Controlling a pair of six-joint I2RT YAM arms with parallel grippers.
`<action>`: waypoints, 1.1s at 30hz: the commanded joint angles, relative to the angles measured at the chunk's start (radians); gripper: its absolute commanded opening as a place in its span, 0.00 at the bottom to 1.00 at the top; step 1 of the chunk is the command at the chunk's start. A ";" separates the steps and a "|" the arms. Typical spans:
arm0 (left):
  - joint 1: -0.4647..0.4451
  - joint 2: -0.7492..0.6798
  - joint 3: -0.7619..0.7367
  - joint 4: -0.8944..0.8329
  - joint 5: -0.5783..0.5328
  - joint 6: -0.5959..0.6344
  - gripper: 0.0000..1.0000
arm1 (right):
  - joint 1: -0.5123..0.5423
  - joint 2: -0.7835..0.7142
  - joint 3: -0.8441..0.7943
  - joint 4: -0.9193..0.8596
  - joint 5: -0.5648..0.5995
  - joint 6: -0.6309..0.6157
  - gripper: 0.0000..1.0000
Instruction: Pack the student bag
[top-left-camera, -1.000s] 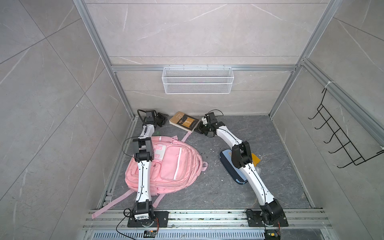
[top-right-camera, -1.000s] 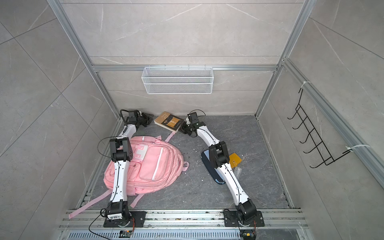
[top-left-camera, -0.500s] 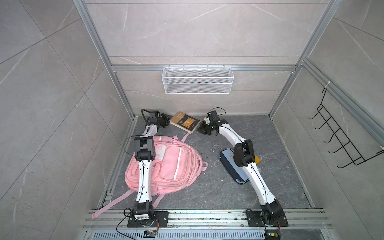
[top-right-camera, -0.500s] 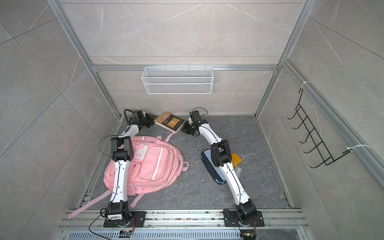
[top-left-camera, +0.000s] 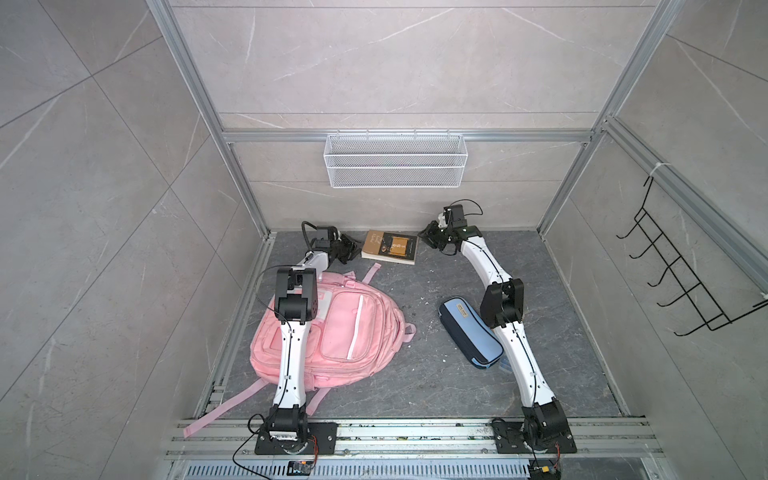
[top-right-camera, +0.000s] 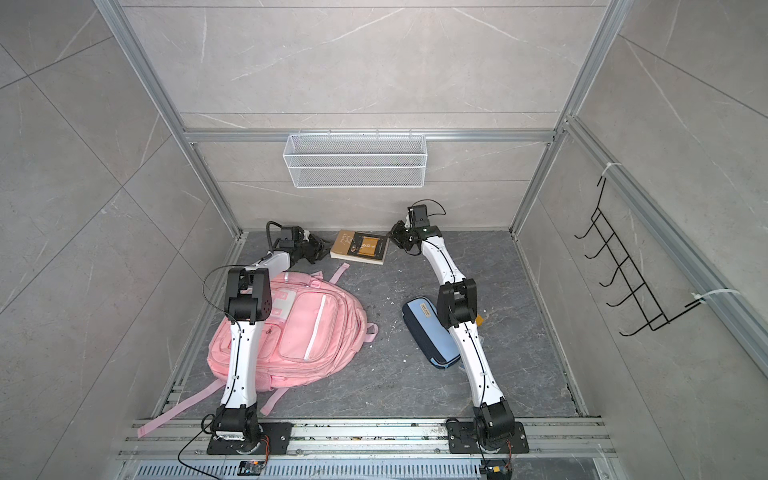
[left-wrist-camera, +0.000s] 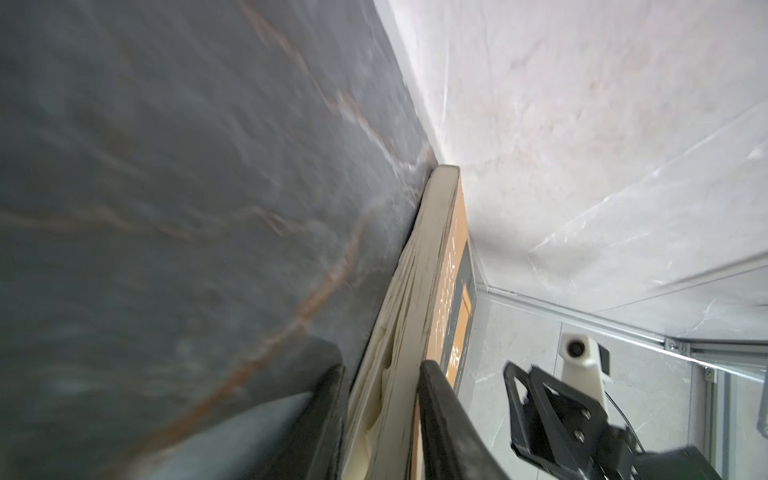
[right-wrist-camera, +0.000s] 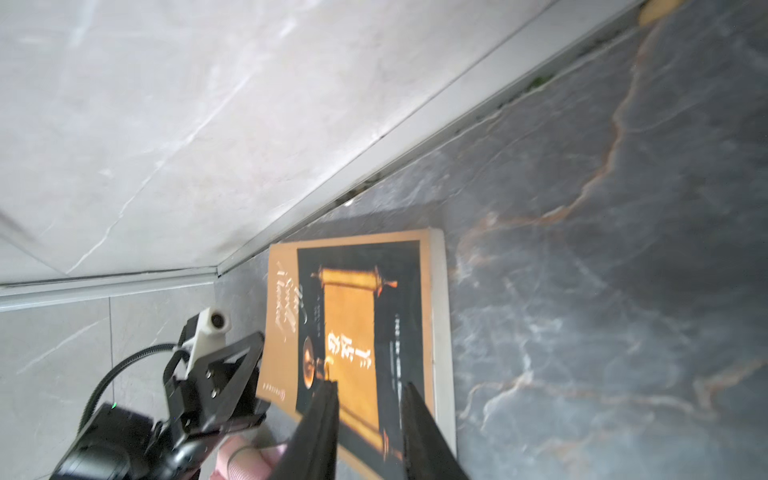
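The pink student bag (top-left-camera: 345, 328) (top-right-camera: 307, 328) lies flat on the dark floor under my left arm. Behind it, near the back wall, lies a brown-and-black book (top-left-camera: 390, 247) (top-right-camera: 361, 247). My left gripper (top-left-camera: 353, 249) (left-wrist-camera: 382, 368) is at the book's left edge. One finger is under the pages (left-wrist-camera: 419, 291) and one is on the cover, so it is shut on the book. My right gripper (top-left-camera: 429, 239) (right-wrist-camera: 370, 384) hangs open just over the book's right end (right-wrist-camera: 357, 316), with nothing between its fingers.
A light-blue and navy pencil case (top-left-camera: 471, 332) (top-right-camera: 432, 332) lies beside the right arm, with a small yellow thing (top-right-camera: 478, 320) behind it. A white wire basket (top-left-camera: 395, 160) hangs on the back wall. A black hook rack (top-left-camera: 681, 282) hangs on the right wall.
My right gripper has opened and lifted back a little from the book's right end. My left gripper has slid right along the back wall onto the book's left edge.
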 joint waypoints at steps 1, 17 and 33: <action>-0.038 -0.021 -0.055 -0.094 -0.001 0.013 0.33 | 0.018 0.064 0.009 0.030 0.001 0.051 0.29; -0.132 -0.089 -0.159 -0.065 0.005 -0.007 0.32 | 0.028 -0.043 -0.140 -0.232 0.067 -0.122 0.22; -0.246 -0.473 -0.676 -0.005 -0.033 0.019 0.31 | 0.006 -0.612 -1.178 0.186 -0.003 -0.111 0.22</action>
